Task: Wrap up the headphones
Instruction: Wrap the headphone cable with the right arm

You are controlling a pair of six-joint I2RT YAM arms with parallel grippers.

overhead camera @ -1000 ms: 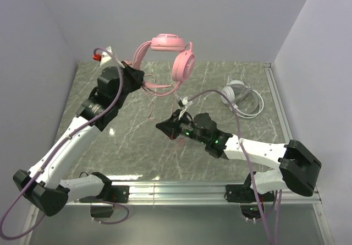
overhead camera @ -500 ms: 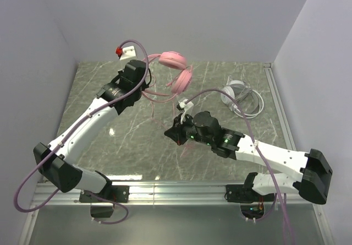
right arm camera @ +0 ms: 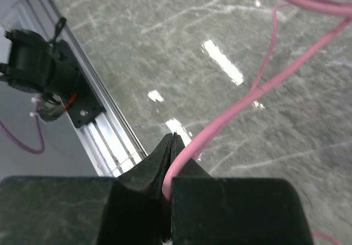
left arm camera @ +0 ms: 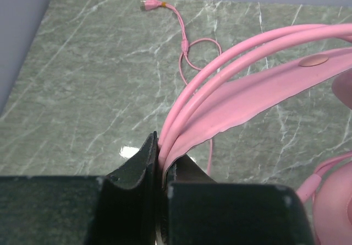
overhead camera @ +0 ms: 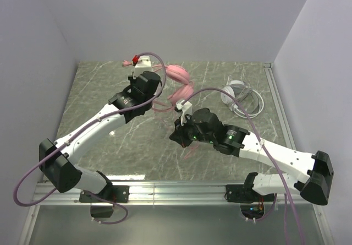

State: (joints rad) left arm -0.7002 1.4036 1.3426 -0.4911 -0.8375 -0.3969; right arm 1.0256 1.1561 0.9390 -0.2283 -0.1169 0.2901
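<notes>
Top external: all-pink padded over-ear headset [overhead camera: 181, 93] held above grey marble table [overhead camera: 93, 96], just beside left gripper [overhead camera: 160, 88]; right gripper [overhead camera: 176, 135] nearer the bases | Left wrist: jaws pinching pink headband [left arm camera: 247, 85] | Right wrist: jaws pressed onto thin pink cord [right arm camera: 242, 104], its long axis running up-right toward the headset.

left arm [overhead camera: 93, 126]: stretched far, toward centre | left gripper [left arm camera: 160, 147]: clamped, narrow gap | right arm [overhead camera: 269, 151]: reaching left | right gripper [right arm camera: 171, 141]: fully clamped, pointing near-left
</notes>
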